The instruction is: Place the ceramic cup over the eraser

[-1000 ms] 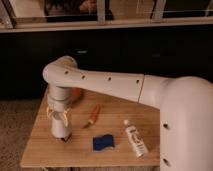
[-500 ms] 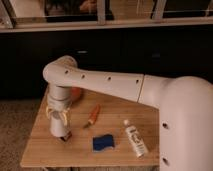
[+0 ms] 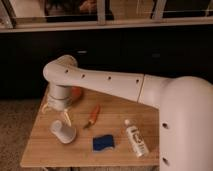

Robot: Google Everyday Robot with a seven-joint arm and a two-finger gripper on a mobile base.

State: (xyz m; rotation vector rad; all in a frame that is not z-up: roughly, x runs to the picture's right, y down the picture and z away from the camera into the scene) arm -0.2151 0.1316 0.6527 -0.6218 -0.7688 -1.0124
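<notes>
**Cup down, eraser out of sight**

Half a second ago the ceramic cup (image 3: 62, 131) hung in the gripper (image 3: 58, 113) above a dark block. Now it rests on the counter (image 3: 45, 156) at the near left, leaning slightly, and the eraser no longer shows, so it is probably beneath the cup. The gripper hovers just above, its fingers (image 3: 66, 118) apparently released and clear of the cup. The task looks all but done; what remains is a clean retreat without knocking the cup. The blue sponge (image 3: 103, 143) and white bottle (image 3: 136, 140) lie undisturbed to the right.
</notes>
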